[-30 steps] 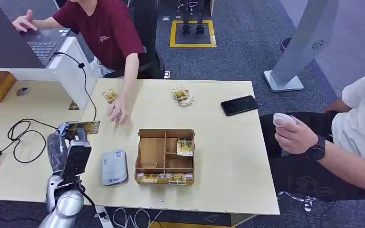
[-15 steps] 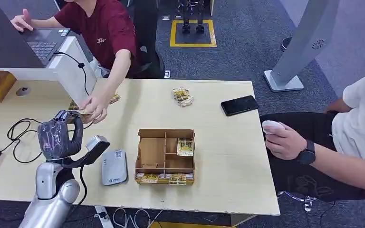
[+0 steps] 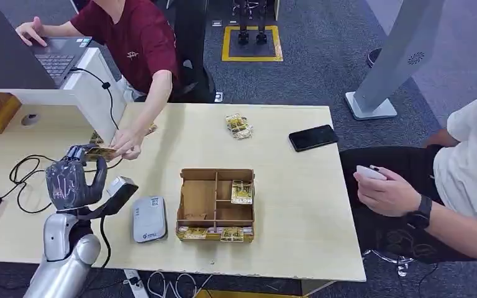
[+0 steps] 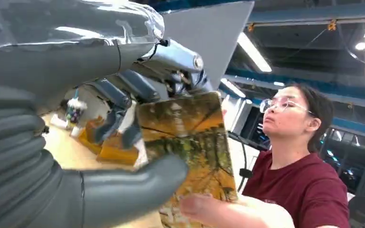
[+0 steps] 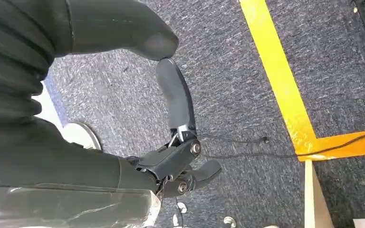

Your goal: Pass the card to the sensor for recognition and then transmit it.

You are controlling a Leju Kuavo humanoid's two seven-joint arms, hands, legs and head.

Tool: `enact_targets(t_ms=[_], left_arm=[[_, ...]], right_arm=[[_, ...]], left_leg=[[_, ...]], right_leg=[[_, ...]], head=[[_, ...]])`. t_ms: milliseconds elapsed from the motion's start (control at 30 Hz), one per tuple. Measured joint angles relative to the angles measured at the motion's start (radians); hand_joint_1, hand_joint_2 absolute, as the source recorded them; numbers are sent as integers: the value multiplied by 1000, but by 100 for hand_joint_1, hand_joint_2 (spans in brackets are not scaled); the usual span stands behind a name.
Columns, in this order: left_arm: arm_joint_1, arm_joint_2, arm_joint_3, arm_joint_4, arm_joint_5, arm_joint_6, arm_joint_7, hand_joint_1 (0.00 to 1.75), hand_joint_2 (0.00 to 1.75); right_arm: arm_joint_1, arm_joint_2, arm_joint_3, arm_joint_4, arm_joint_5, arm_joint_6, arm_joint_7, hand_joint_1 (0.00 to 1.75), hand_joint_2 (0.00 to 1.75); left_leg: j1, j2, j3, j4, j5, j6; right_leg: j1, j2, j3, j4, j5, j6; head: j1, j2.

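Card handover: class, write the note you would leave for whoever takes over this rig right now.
Left hand: raised over the table's left part, holding the card between thumb and fingers.
A person's hand has also taken hold of the card.
Right hand: hanging over the floor, fingers curled in on nothing.
Sensor: on the table beside the wooden box.
Left: let go of the card.

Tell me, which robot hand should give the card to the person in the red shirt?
The left hand. It already holds the card, raised over the table, and the person's hand is touching that card. The right hand hangs down by the carpet floor, holding nothing.
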Motion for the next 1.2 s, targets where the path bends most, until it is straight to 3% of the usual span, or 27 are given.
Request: enact_targets(t_ms=[167,500,567,667,767,933,1200], left_arm=[[10,-5,0,-9,229,-66,7,0,175],[60,-10,0,-71,287,-83,1,0,175],[69,-8,-1,-84,319,-118,-13,0,175],[125,8,-20,-167,386,-241,-60,0,175],[213,22,-94,-288,364,-330,-125,0,175],[310,33,-239,-417,303,-323,-135,0,175],[338,52,-293,-474,309,-320,-133,0,175]], right_arm=[[2,1,0,0,0,-4,16,0,175],[10,3,-2,0,0,-5,25,0,175],[11,3,-2,0,0,-4,25,0,175],[15,3,-12,0,0,2,28,0,175],[22,3,-30,0,0,8,32,0,175],[25,6,-39,0,0,11,38,0,175],[26,8,-52,0,0,16,38,0,175]], left_leg=[[0,0,0,0,0,0],[0,0,0,0,0,0],[0,0,0,0,0,0],[0,2,0,0,0,0],[0,1,0,0,-1,0],[-1,1,-1,0,-2,2],[0,1,0,0,-1,1]], right_leg=[[0,0,0,0,0,0],[0,1,0,0,0,0],[0,1,0,0,0,0],[0,2,0,0,0,0],[0,2,-1,0,-1,0],[0,2,-1,-1,-1,1],[0,1,0,0,-1,1]], head=[[0,0],[0,0],[0,0],[0,0],[0,0],[0,0],[0,0]])
